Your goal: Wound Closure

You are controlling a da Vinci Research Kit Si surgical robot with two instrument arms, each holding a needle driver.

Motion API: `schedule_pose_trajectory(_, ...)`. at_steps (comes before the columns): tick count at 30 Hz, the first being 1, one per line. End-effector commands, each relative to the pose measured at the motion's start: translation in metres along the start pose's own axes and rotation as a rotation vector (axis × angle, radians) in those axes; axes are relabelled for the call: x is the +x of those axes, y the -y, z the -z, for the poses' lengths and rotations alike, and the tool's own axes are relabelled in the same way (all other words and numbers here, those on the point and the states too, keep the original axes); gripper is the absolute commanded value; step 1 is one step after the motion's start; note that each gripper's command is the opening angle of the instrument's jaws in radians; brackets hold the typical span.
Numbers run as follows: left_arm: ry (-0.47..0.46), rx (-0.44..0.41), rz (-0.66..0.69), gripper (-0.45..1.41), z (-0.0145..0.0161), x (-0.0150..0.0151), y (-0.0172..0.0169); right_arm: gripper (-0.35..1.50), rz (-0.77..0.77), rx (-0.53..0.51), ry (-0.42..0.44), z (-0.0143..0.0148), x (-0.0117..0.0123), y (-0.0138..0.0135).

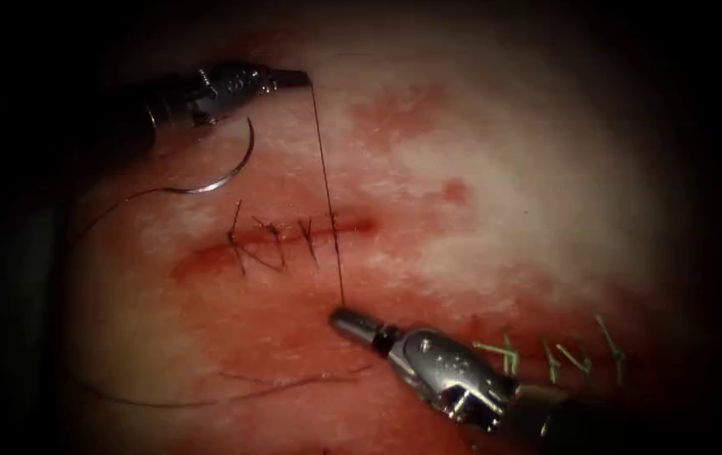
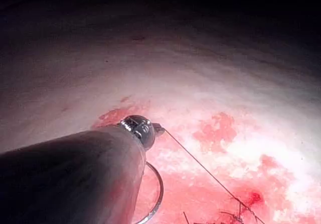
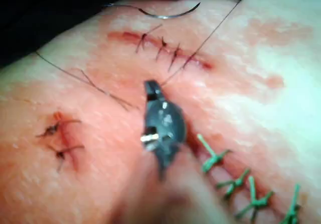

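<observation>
Nearest to you is your right tool (image 1: pixel 342 319), coming up from below the cut (image 1: pixel 276 244). Its jaws are closed to a narrow tip, and the thread (image 1: pixel 327 190) meets that tip, so it looks pinched there. In the right wrist view the same tool (image 3: pixel 152 87) sits just short of the cut (image 3: pixel 160 45), with the thread (image 3: pixel 200 45) running away from its tip.

From that tip the thread goes taut and straight across the right end of the cut, up to your left tool (image 1: pixel 297 78) on the far side. Those jaws are closed too, and the thread starts at their tip. In the left wrist view the thread (image 2: pixel 210 176) leaves the left tool (image 2: pixel 159 129) as one tight line.

The needle (image 1: pixel 226 173) lies free on the tissue (image 1: pixel 546 185) above the left end of the cut, just below your left tool. Neither tool holds it, and it is not in the tissue. Slack thread trails from its tail and sweeps round well left of the cut, then back under it.

Several dark stitches (image 1: pixel 280 244) cross the cut. The surface is pale and wet, with red fluid (image 1: pixel 398 109) in patches above and right of the cut. Green stitches (image 1: pixel 554 358) stand in a row well right of the cut, beside your right tool.
</observation>
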Motion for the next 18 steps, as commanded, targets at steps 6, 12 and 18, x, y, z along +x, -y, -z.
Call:
schedule_pose_trajectory(6, 0.007, -0.002, 0.005, -0.45, -0.0006, 0.0002, 0.0002, -0.35, 0.001, 0.007, 0.009, -0.0007, -0.0006, 0.0002)
schedule_pose_trajectory(12, 0.006, -0.038, 0.053, -0.45, 0.0013, 0.0016, -0.0025, -0.35, -0.006, 0.029, 0.008, -0.0016, 0.0001, -0.0008)
schedule_pose_trajectory(18, 0.002, -0.081, 0.083, -0.45, 0.0052, 0.0051, -0.0065, 1.05, -0.015, 0.037, -0.003, -0.0016, 0.0013, -0.0008)
